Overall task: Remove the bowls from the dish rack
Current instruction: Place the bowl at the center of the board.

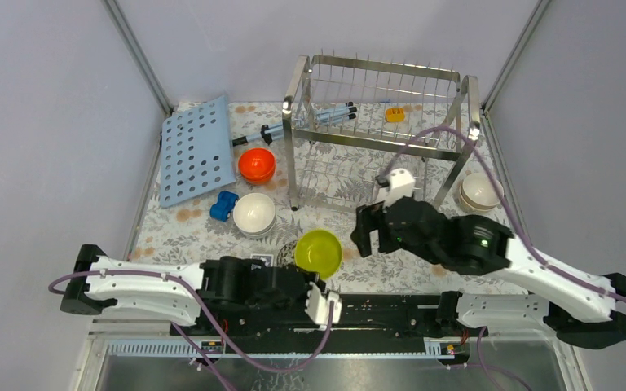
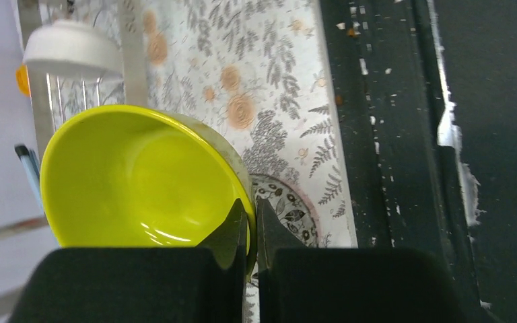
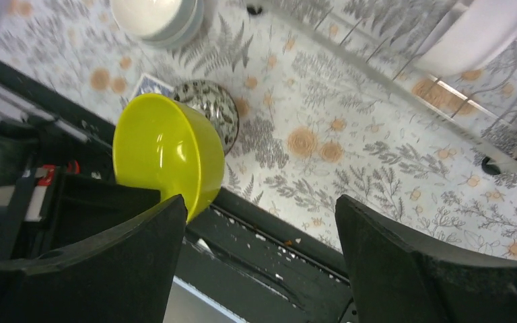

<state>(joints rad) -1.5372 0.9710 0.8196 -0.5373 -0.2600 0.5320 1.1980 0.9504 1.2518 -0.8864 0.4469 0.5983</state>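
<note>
The dish rack (image 1: 379, 122) of shiny steel wire stands at the back of the table. My left gripper (image 1: 324, 283) is shut on the rim of a yellow-green bowl (image 1: 319, 251), one finger inside and one outside. It holds the bowl tilted over the near table edge, in front of the rack. The left wrist view shows the gripper (image 2: 250, 205) on the bowl (image 2: 141, 175). My right gripper (image 1: 364, 236) is open and empty, just right of the bowl; it also shows in the right wrist view (image 3: 262, 202). A white bowl (image 3: 471, 33) shows behind the rack's lower wires (image 3: 390, 70).
A dark patterned bowl (image 3: 212, 111) sits under the yellow-green bowl (image 3: 165, 151). Stacked white bowls (image 1: 254, 213), an orange bowl (image 1: 257, 164), a blue toy (image 1: 224, 206) and a light-blue perforated board (image 1: 198, 148) lie left of the rack. More white bowls (image 1: 478, 191) sit to its right.
</note>
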